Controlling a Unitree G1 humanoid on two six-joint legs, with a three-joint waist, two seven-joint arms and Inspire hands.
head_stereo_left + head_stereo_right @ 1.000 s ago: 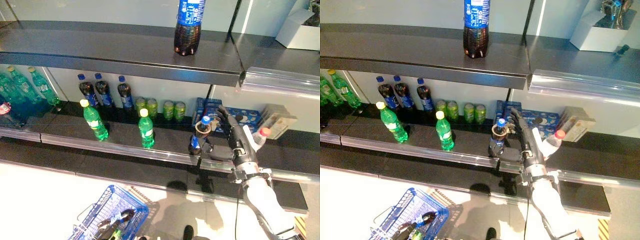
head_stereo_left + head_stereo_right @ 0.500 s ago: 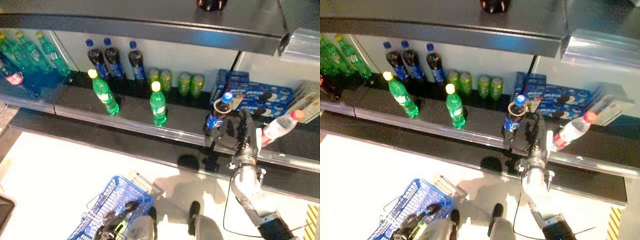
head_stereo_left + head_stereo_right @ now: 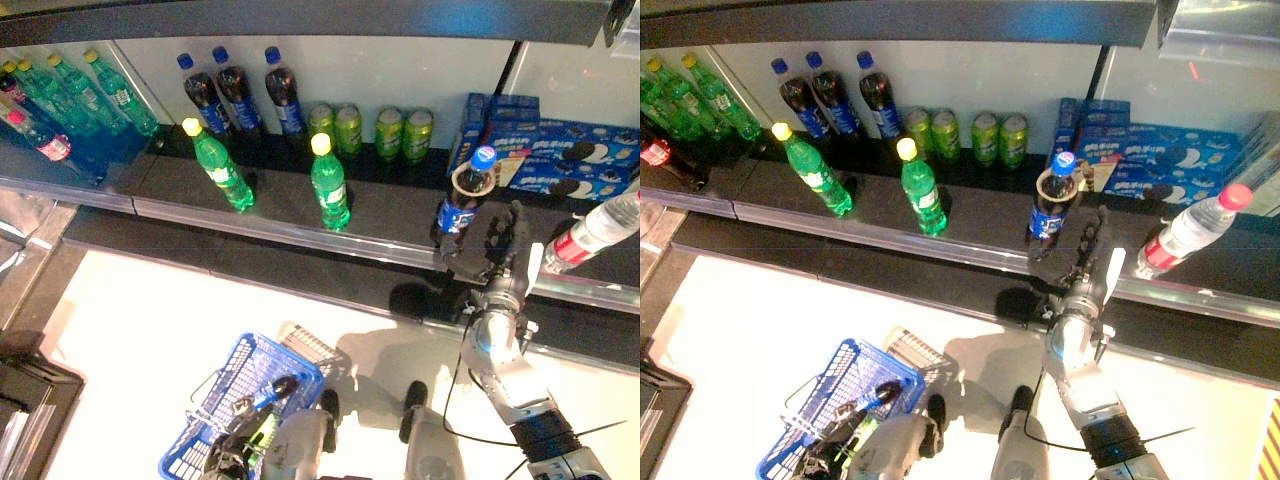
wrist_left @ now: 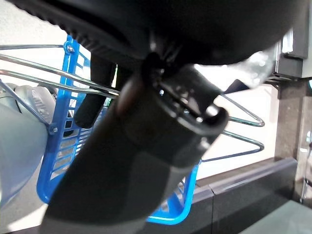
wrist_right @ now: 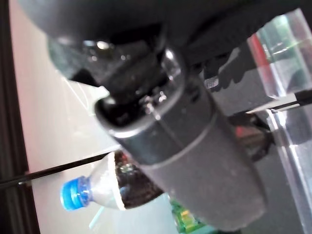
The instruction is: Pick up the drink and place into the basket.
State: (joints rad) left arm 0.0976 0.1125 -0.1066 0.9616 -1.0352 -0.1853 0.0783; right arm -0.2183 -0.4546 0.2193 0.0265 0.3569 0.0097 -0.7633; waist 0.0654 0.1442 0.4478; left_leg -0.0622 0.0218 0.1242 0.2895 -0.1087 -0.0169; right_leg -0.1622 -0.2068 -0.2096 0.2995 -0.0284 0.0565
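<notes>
A cola bottle (image 3: 462, 200) with a blue cap stands upright near the front edge of the dark lower shelf (image 3: 300, 215); it also shows in the right eye view (image 3: 1051, 198). My right hand (image 3: 492, 243) is close against its right side, low by its base, with relaxed fingers not closed round it. The right wrist view shows the bottle (image 5: 114, 187) just past the hand (image 5: 185, 146). My left hand (image 3: 825, 455) is shut on the wire handles (image 4: 29, 63) of the blue basket (image 3: 215, 385), which hangs low at the left. A dark bottle (image 3: 270, 392) lies in it.
Two green bottles (image 3: 222, 170) (image 3: 330, 185) stand on the shelf left of the cola. Cola bottles (image 3: 240, 92), green cans (image 3: 370, 128) and blue boxes (image 3: 545, 150) line the back. A clear bottle with a red label (image 3: 598, 228) lies right of my hand. More green bottles (image 3: 75, 92) stand far left.
The camera has tilted down and the whole picture has shifted. My right hand has come down from beside the cola bottle's neck to its base. The blue basket still hangs low at the left.
</notes>
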